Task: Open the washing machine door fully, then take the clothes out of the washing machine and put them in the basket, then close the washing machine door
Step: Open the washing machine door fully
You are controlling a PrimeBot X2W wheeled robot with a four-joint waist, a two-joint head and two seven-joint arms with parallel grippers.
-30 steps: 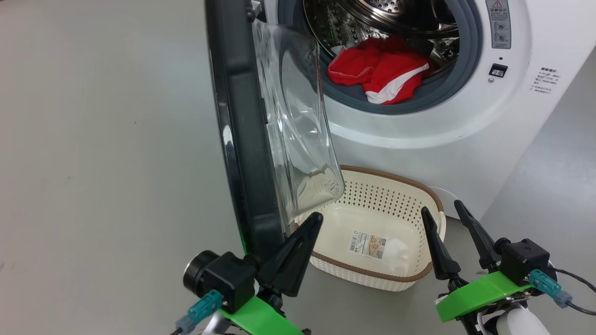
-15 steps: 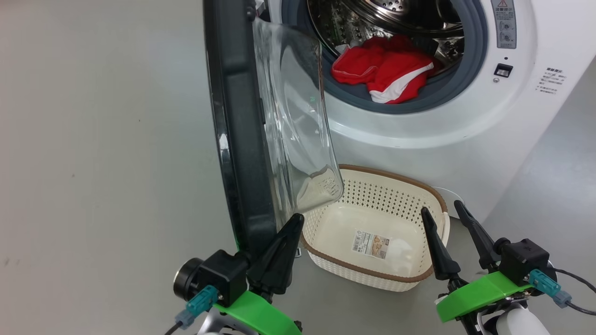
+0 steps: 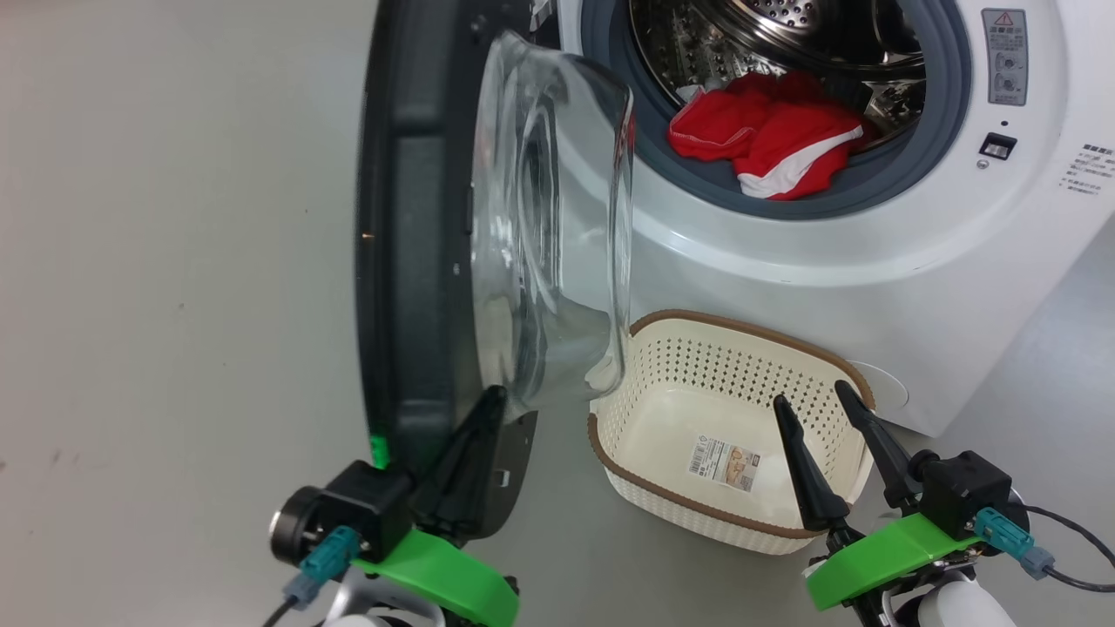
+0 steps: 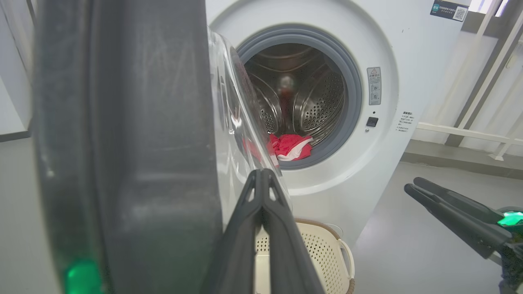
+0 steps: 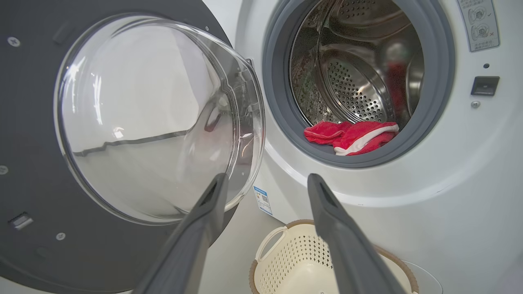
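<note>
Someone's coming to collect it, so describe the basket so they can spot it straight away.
Find the white washing machine with its round door swung open. On the floor in front of it sits the basket. It is the only cream, hole-patterned thing there, with a brown rim and a paper label inside.

The left claw (image 3: 488,407) and right claw (image 3: 810,396) each have two long, black, tapering fingers (image 3: 806,479) on a bright green bracket (image 3: 880,557). Behind sits a boxy black block (image 3: 967,489) with a teal connector (image 3: 1002,529) and a thin dark cable (image 3: 1076,570). The forearm (image 3: 958,608) is pale and rounded.
</note>
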